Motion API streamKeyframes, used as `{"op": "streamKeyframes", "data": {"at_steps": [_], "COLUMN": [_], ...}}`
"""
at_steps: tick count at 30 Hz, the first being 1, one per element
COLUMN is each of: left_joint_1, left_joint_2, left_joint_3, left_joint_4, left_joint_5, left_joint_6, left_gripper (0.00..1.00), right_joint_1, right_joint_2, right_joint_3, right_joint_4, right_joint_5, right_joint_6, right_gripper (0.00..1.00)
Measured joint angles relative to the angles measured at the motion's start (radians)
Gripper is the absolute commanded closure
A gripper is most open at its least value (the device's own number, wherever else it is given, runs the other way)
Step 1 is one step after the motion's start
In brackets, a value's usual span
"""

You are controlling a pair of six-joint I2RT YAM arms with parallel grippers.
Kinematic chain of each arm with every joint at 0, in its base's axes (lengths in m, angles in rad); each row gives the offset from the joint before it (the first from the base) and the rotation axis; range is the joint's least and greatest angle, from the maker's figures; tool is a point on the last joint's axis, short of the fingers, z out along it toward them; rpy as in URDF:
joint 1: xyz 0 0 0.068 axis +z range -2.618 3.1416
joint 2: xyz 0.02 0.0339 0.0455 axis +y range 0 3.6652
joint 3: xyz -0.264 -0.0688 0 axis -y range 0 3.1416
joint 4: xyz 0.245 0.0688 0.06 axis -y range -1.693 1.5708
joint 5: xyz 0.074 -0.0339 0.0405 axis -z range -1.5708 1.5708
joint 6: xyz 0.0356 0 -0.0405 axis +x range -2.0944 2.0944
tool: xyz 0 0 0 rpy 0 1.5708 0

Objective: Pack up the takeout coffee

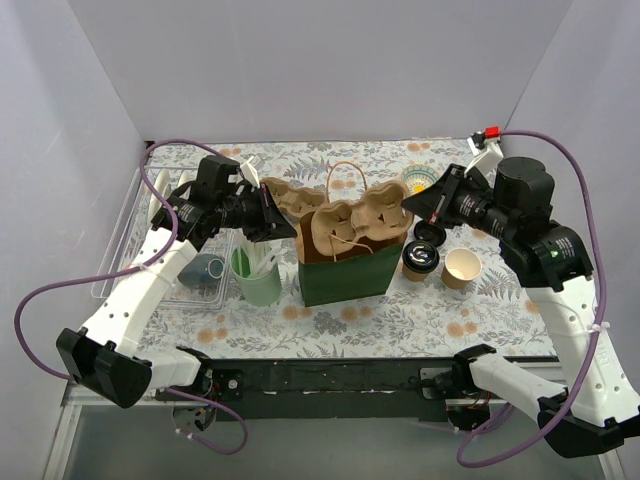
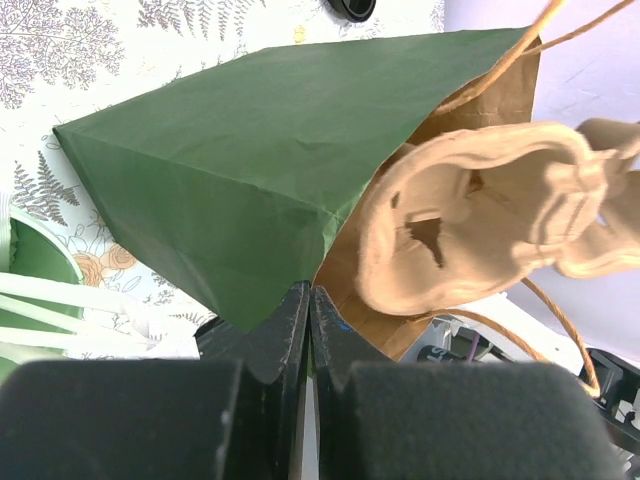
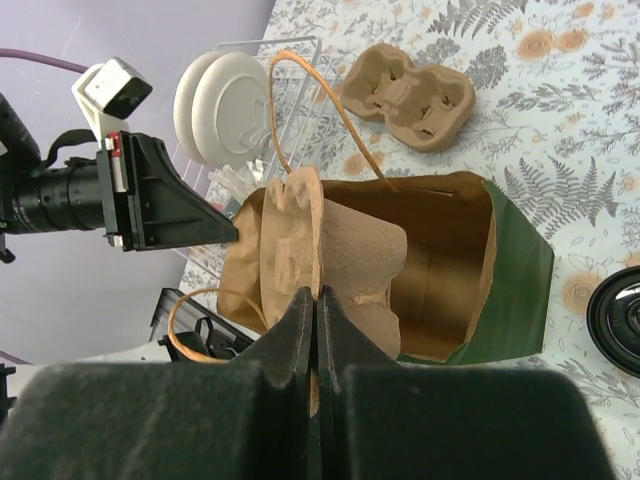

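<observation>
The takeout coffee (image 1: 421,258) stands upright on the counter (image 1: 350,325) just right of the green bag (image 1: 345,275). Its black lid is on, it is outside the bag, and neither hand touches it. A lidless paper cup (image 1: 462,268) stands just beside the coffee, on the side away from the bag. Left of the bag, close against its side, a mint-green cup (image 1: 258,280) holds white sticks. The bag stands open, and a pulp cup carrier (image 1: 355,220) rests across its mouth, partly inside. My left hand (image 2: 308,292) is at the bag's left rim, fingers pressed narrow with the paper edge pinched between them. My right hand (image 3: 316,298) is at the bag's right side, fingers closed tight on the carrier's upturned edge. Beyond the bag, a second carrier (image 1: 285,193) lies flat on the counter. Far left of the bag, white lids (image 3: 225,105) stand on edge in a clear tray (image 1: 125,250).
</observation>
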Motion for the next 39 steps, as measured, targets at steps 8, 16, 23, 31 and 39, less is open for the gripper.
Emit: {"op": "streamKeyframes", "data": {"at_steps": [8, 16, 23, 31, 39], "left_joint_1": [0.0, 0.0, 0.0, 0.0, 0.0], "left_joint_2": [0.0, 0.0, 0.0, 0.008, 0.027], "left_joint_3": [-0.003, -0.004, -0.004, -0.003, 0.004], "left_joint_4": [0.003, 0.003, 0.002, -0.005, -0.011], "left_joint_5": [0.003, 0.002, -0.002, -0.009, -0.011], "left_joint_6": [-0.006, -0.013, -0.013, -0.013, -0.012], "left_gripper": [1.0, 1.0, 1.0, 1.0, 1.0], "right_joint_1": [0.0, 0.0, 0.0, 0.0, -0.009], "right_joint_2": [-0.042, -0.073, -0.076, -0.075, -0.05], "right_joint_3": [-0.125, -0.241, -0.293, -0.352, -0.358], "right_joint_4": [0.06, 0.132, 0.196, 0.239, 0.257], "right_joint_5": [-0.025, -0.045, -0.051, -0.052, -0.052], "right_joint_6": [0.053, 0.106, 0.123, 0.118, 0.089], "right_gripper": [0.99, 0.99, 0.99, 0.99, 0.99]}}
